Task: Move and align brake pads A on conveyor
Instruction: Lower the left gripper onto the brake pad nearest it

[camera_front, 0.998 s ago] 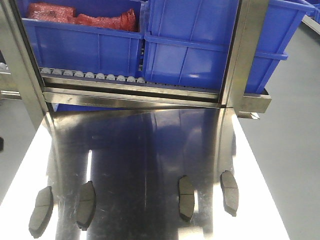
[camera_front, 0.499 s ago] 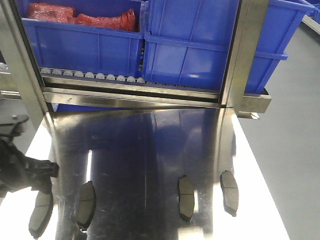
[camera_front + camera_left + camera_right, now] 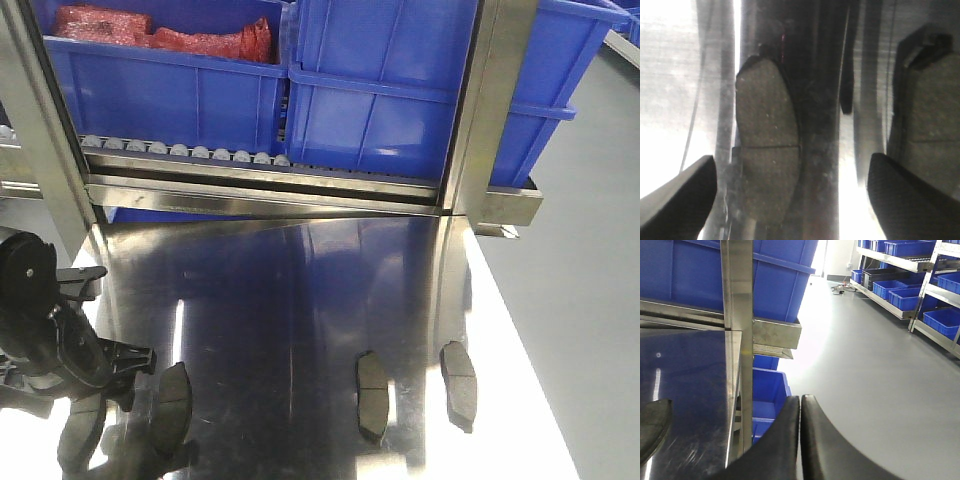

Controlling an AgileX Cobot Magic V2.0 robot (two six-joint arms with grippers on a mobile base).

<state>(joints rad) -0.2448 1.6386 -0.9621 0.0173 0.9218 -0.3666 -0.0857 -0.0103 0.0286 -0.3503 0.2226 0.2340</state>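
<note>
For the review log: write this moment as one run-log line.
left end effector open, astride one brake pad | right end effector shut, empty | four pads flat on steel tabletop, none lifted

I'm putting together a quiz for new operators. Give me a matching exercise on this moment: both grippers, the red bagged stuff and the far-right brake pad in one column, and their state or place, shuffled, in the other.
Column one:
1. left gripper
2. right gripper
3. red crinkly plastic-wrapped bundles
4. rightmost dark grey oblong brake pad

Column two:
a. inside a blue plastic bin
b. fingers pressed together
c. flat on the shiny steel tabletop
d. fingers apart, a grey brake pad in view between them

Pairs: 1-d, 2-b, 3-a, 4-c.
</note>
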